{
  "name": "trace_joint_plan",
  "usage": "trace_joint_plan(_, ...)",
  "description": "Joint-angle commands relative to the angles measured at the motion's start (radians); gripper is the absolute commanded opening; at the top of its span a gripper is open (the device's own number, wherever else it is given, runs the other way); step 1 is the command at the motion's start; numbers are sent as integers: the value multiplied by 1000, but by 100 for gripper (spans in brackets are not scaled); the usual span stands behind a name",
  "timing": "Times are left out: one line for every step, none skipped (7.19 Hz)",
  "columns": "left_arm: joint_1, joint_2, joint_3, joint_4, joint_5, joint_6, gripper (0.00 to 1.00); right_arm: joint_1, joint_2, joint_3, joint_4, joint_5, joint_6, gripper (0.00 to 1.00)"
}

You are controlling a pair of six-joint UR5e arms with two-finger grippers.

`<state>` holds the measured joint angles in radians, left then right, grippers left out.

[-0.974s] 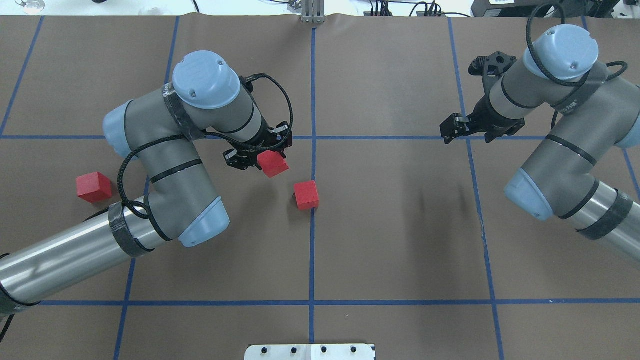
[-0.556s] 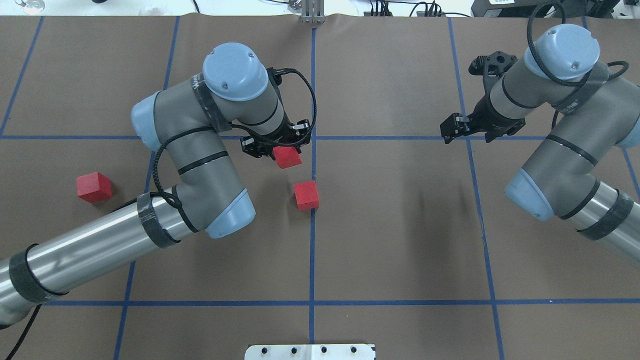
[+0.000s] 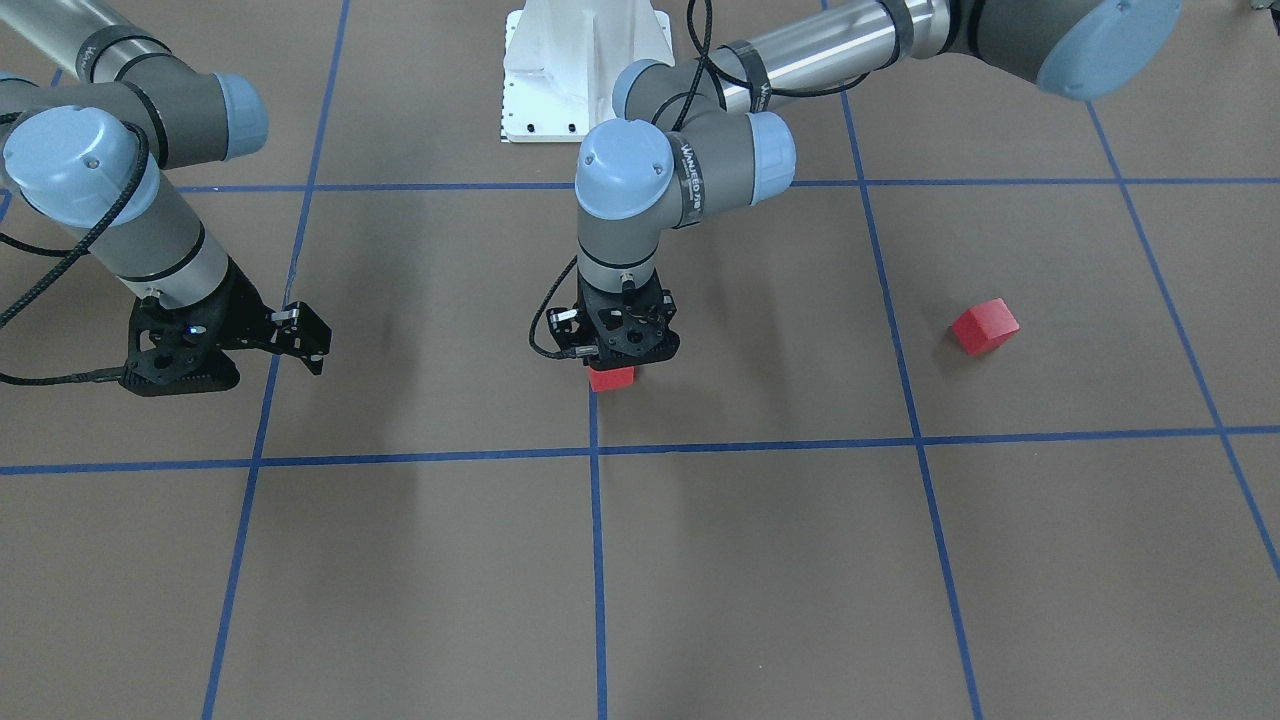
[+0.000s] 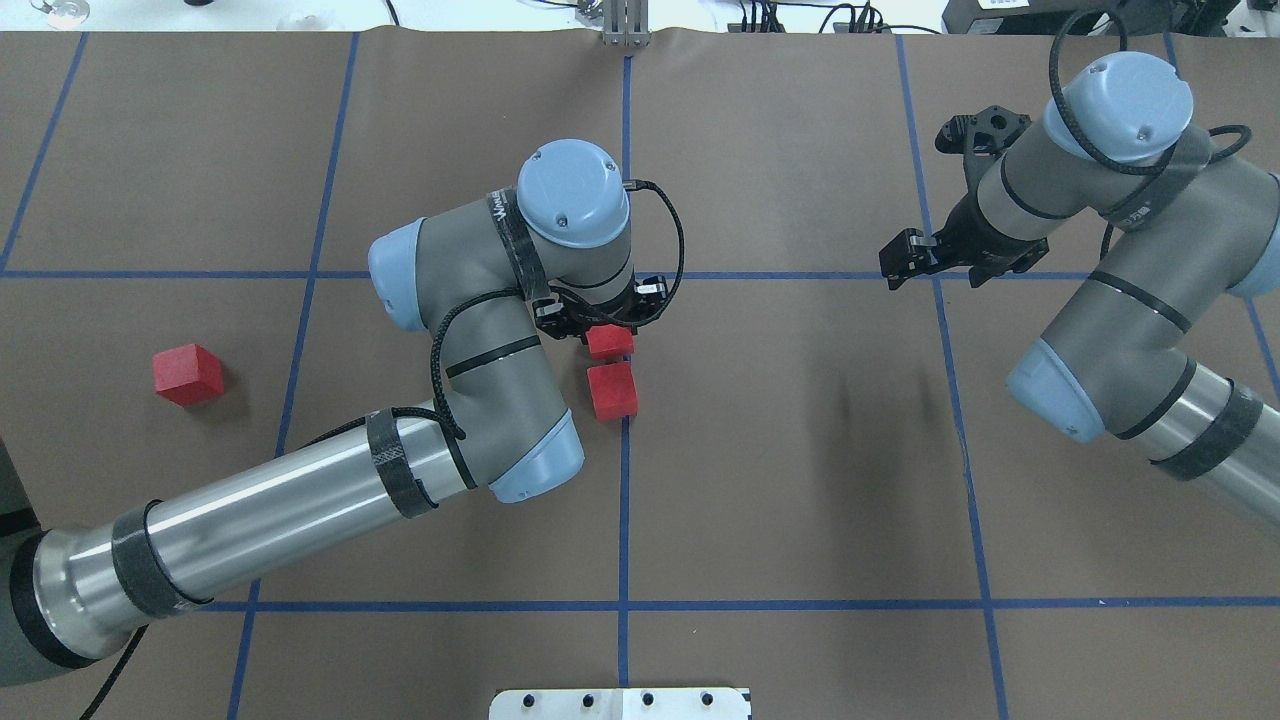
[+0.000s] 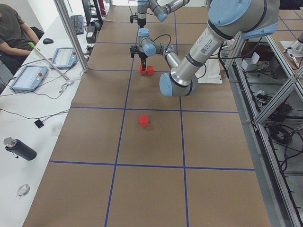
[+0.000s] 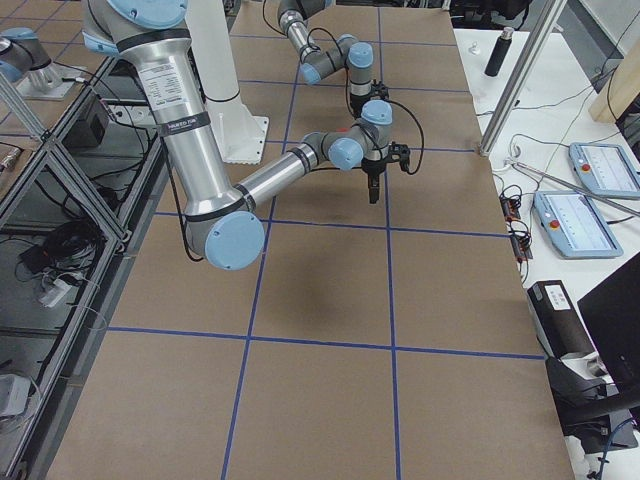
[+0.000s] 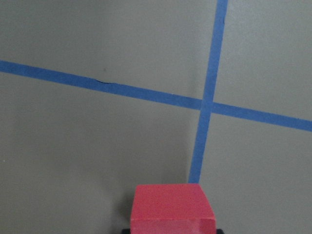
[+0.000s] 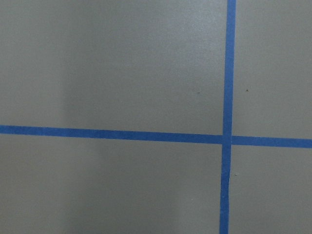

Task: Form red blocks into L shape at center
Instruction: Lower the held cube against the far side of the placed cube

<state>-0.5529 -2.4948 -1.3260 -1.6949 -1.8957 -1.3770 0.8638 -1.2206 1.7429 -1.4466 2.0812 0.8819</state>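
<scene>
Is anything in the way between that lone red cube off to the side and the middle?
Nothing visible does: the front view shows only table between the lone red block and the center. The left arm overlaps that stretch only in the overhead view, raised off the table. The left hand is shut on another block.

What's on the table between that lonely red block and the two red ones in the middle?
Just bare brown paper crossed by one blue tape line, plainest in the front-facing view; from overhead, the left arm overhangs part of that stretch.
</scene>
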Motion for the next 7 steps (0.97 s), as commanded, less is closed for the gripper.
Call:
trace_joint_plan(10,-1,-1,17,-3,-1,0,-2,1,-2,0,-1,6,99)
trace_joint_plan(16,-1,-4,27,-3,-1,0,-2,3,-5,0,-1,8,99)
trace_joint_plan(18,-1,-7,40,-5,-1,0,-5,3,-5,0,-1,11,99)
trace_joint_plan(19,-2,-10,40,-6,-1,0,-5,3,-5,2,-1,11,99)
trace_joint_plan(21,-3,-10,38,-11,2,0,-5,3,-5,0,-1,11,99)
trace_joint_plan(22,-4,-10,38,-11,12,0,-5,3,-5,2,-1,11,99)
trace_joint_plan(22,-4,-10,38,-11,12,0,-5,3,-5,0,-1,9,99)
